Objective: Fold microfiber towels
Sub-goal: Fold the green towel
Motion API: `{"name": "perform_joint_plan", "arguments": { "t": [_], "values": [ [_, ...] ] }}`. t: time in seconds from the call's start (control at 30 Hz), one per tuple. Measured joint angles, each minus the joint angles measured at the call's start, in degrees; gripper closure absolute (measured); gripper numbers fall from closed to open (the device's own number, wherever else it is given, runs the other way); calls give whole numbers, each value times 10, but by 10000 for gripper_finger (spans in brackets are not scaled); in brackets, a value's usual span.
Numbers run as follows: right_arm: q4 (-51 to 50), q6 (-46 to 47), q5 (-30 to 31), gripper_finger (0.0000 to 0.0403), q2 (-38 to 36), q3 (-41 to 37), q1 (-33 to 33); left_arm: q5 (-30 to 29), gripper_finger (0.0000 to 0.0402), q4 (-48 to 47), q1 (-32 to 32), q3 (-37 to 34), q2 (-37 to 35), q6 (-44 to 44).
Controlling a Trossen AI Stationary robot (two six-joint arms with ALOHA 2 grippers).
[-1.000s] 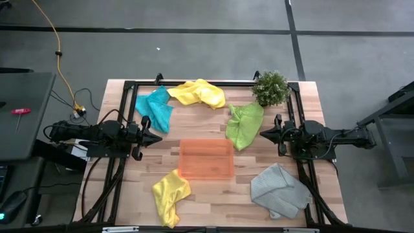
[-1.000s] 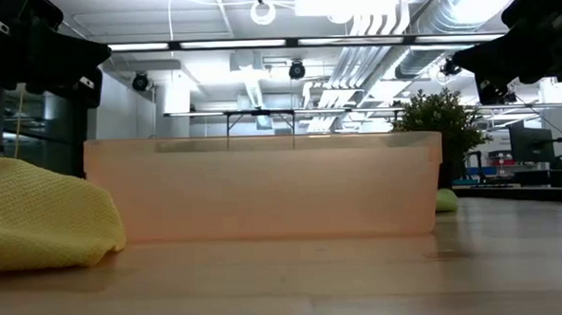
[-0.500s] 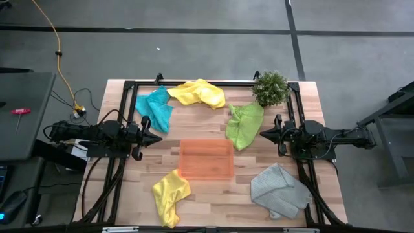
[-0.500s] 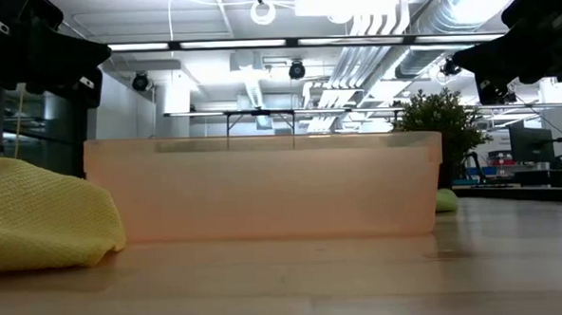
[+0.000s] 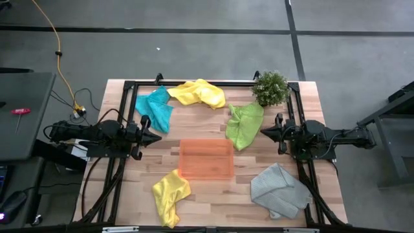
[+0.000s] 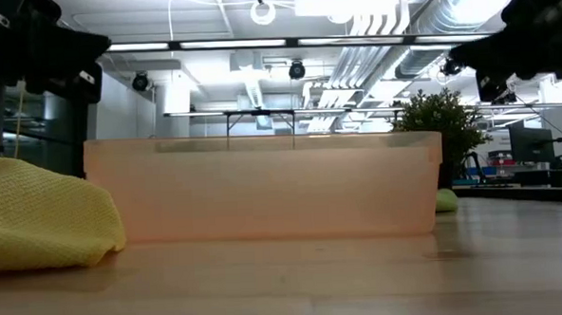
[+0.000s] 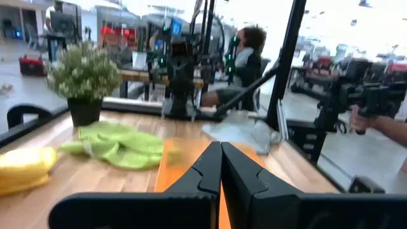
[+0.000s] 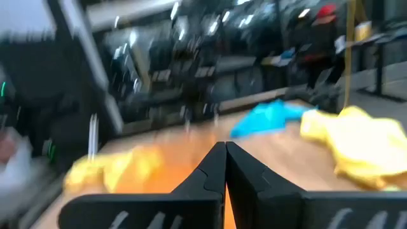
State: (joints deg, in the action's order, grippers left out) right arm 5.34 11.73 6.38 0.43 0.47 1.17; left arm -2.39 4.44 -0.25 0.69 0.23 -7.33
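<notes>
Five crumpled microfiber towels lie spread over the wooden table: a teal-blue one (image 5: 155, 108) and a yellow one (image 5: 198, 92) at the far side, a lime green one (image 5: 244, 124) right of centre, a second yellow one (image 5: 169, 195) at the near left and a grey one (image 5: 279, 189) at the near right. My left gripper (image 5: 158, 137) stands shut at the table's left side, pointing level toward the middle, above the board. My right gripper (image 5: 262, 134) stands shut at the right side, facing it. Neither touches a towel.
A translucent orange tray (image 5: 206, 158) sits in the middle between the two grippers. A small potted plant (image 5: 271, 87) stands at the far right corner. A black frame (image 5: 194, 83) runs around the table. A seated person (image 7: 245, 60) shows in the room beyond.
My right gripper has tipped up a little and rolled slightly without leaving its place. The towels and the tray lie as before.
</notes>
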Motion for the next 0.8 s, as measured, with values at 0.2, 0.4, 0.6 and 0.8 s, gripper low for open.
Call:
{"name": "perform_joint_plan", "arguments": {
  "t": [0.2, 0.4, 0.6, 0.8],
  "values": [
    [187, -4, 122, 402, 17, 0, 0, -47, 401, 126, 0, 0, 22, -7],
    [227, -13, 176, 402, 128, 17, -1, -88, 401, 174, 4, 11, 113, 7],
    [193, -15, 174, 402, 340, 112, -10, -100, 401, 181, 29, 66, 237, -43],
    [-19, 16, 176, 384, 527, 263, -81, -91, 401, 177, 30, 106, 317, -61]
  ]
}}
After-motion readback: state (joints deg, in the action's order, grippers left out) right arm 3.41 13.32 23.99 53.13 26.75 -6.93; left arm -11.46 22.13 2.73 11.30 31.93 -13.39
